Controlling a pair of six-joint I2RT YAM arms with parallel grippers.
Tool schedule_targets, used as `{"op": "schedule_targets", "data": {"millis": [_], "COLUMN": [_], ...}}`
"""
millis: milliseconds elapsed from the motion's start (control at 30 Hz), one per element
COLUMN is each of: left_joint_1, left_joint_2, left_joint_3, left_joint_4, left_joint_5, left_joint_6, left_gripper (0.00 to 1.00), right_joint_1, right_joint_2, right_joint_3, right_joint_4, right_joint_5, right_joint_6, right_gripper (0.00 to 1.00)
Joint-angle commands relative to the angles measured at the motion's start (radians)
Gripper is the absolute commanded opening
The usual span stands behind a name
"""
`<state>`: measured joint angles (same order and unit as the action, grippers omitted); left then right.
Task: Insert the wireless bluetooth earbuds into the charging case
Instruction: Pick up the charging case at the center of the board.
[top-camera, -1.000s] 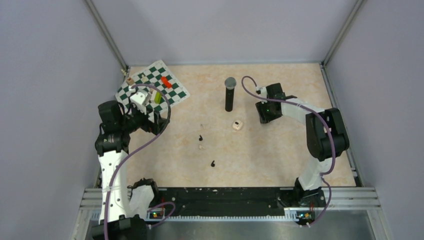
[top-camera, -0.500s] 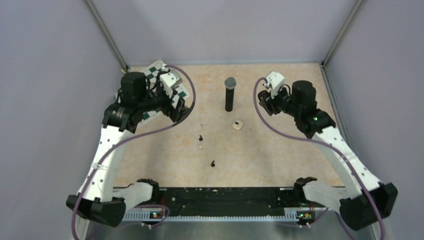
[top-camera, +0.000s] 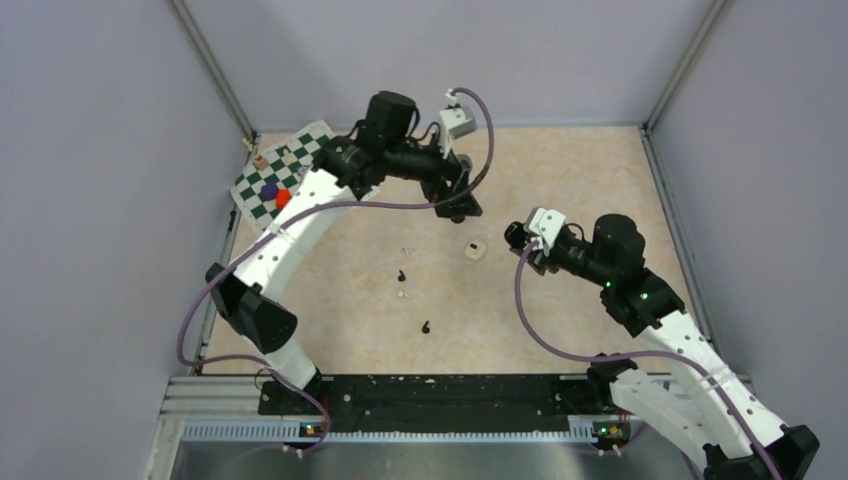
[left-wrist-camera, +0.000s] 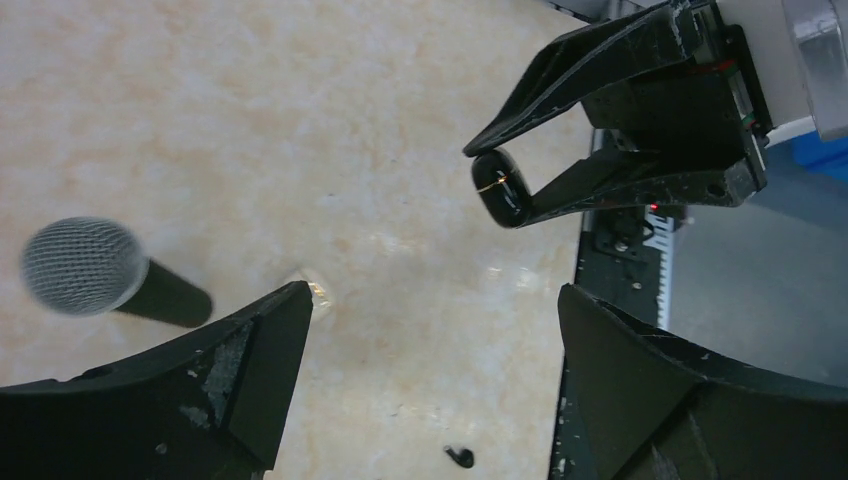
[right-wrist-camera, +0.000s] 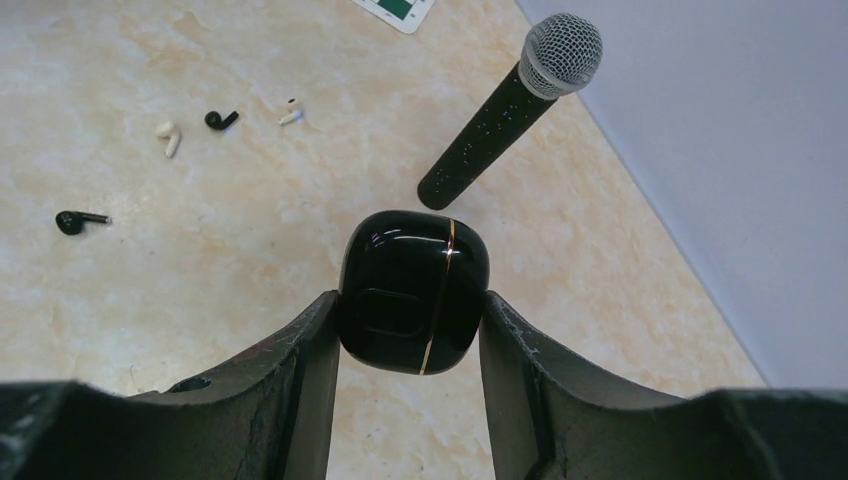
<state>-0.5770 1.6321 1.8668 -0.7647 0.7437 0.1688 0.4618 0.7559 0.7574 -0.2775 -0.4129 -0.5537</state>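
Observation:
My right gripper (right-wrist-camera: 410, 300) is shut on a glossy black charging case (right-wrist-camera: 413, 290) with a thin gold seam, held above the table right of centre (top-camera: 518, 243). Several earbuds lie loose on the marbled table: a black one (top-camera: 402, 274), a whitish one (top-camera: 403, 293), another black one (top-camera: 426, 327) and a faint whitish one (top-camera: 405, 251). The right wrist view shows them at upper left, such as a black bud (right-wrist-camera: 220, 120) and a white bud (right-wrist-camera: 168, 138). My left gripper (top-camera: 462, 203) hangs open and empty over the back middle (left-wrist-camera: 430, 310).
A small white case (top-camera: 475, 250) sits between the two grippers. A black microphone (right-wrist-camera: 510, 110) with a grey mesh head stands at the back, mostly under my left gripper in the top view. A green chessboard (top-camera: 300, 155) with small pieces lies back left.
My left arm has swung from the chessboard across to above the microphone. My right arm has risen, case still held.

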Motion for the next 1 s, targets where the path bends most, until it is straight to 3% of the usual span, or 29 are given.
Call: {"op": "schedule_targets", "data": {"millis": [0,267,467,967], "left_joint_1": [-0.067,-0.191,-0.21,-0.224], "left_joint_2": [0.071,0.158,0.19,0.244], "left_joint_3": [0.052,0.058,0.082,0.104], "left_joint_4": [0.022,0.018,0.021,0.025], "left_joint_5": [0.089,0.047,0.029,0.03], "left_joint_6": [-0.116,-0.112,-0.127,-0.152], "left_gripper": [0.99,0.99,0.95,0.73], "right_joint_1": [0.005,0.005,0.005,0.005], "right_joint_2": [-0.032,-0.026,-0.04,-0.061], "right_joint_3": [-0.015,-0.029,-0.028,-0.039], "right_joint_4": [0.062,0.096,0.09,0.104], "right_joint_5": [-0.04,-0.032,-0.053,-0.076], "right_joint_6": [-0.018,0.002,0.003,0.008], "right_gripper": [0.3,0.3,0.3,0.31]}}
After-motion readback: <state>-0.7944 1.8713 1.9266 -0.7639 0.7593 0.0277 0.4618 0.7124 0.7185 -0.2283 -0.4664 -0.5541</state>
